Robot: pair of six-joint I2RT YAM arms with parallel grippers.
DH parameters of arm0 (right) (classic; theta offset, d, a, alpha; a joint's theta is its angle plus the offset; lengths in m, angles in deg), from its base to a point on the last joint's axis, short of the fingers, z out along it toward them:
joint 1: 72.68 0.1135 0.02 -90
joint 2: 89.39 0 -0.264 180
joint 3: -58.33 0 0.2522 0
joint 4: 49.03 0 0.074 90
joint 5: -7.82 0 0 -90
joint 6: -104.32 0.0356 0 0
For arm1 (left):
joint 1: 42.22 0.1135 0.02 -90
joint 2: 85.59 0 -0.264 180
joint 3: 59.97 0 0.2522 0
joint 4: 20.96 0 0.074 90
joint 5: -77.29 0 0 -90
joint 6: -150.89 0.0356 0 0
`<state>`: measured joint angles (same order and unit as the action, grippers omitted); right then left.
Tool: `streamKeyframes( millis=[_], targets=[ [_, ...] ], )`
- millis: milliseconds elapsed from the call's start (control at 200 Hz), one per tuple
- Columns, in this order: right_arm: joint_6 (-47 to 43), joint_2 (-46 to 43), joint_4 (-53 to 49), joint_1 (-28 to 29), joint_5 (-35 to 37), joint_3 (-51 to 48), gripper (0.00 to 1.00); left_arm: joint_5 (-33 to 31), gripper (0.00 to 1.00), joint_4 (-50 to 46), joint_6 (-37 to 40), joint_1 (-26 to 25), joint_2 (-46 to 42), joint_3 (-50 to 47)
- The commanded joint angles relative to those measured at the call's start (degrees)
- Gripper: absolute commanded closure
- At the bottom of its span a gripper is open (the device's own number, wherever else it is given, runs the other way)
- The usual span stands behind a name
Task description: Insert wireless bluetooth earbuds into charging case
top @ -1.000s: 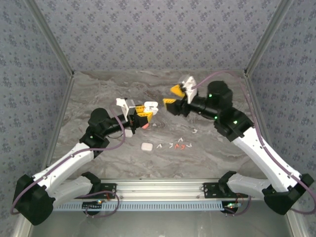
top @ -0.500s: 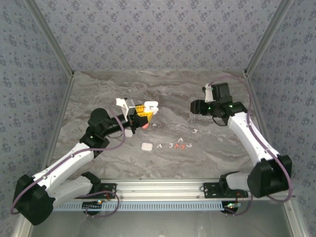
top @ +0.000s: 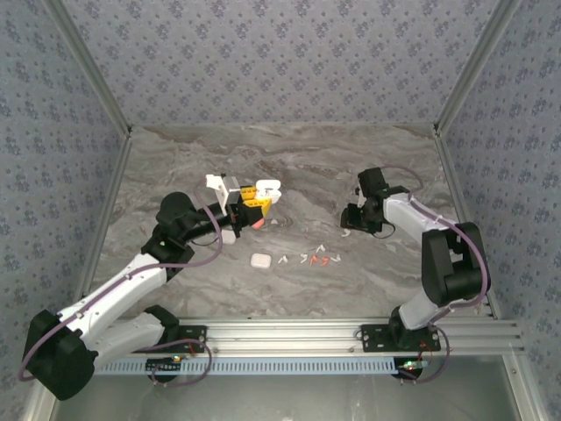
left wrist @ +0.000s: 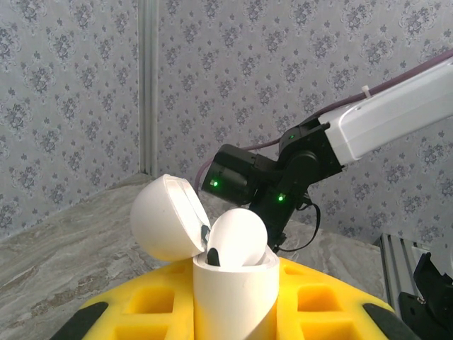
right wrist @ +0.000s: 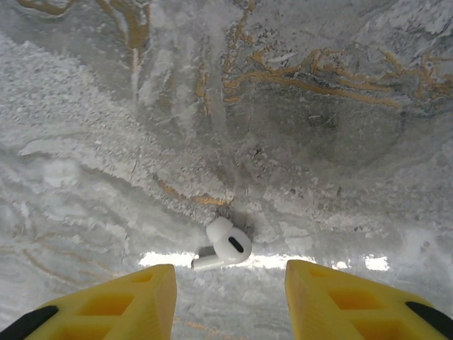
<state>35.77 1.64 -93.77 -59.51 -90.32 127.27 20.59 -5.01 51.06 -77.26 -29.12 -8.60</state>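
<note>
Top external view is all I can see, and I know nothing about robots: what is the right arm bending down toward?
Observer: Its wrist camera shows one white earbud lying on the marble table, framed by the right gripper.
Operator: Has it grabbed it?
Observer: No. The yellow fingers stand open on either side, not touching it.
Operator: And the white thing in the left arm's claw?
Observer: The left gripper is shut on an open charging case, its lid hinged back.
</note>
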Motion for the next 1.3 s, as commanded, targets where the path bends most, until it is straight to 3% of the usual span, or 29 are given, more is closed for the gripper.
streamKeyframes(
  millis=[0,895,1299],
  targets=[
    [3.04,1.85,2.43,0.45,0.37,-0.78,0.54,-0.59,1.00,0.65,1.17,-0.54,-0.66,1.24],
    [2.17,8.30,1.72,2.92,1.09,0.20,0.73,-0.87,1.00,0.20,1.52,-0.59,-0.89,1.14],
    [-2.29,1.60,-0.05,5.63,10.19,2.21,0.75,-1.20,1.00,0.58,1.07,-0.64,-0.39,1.00]
  ],
)
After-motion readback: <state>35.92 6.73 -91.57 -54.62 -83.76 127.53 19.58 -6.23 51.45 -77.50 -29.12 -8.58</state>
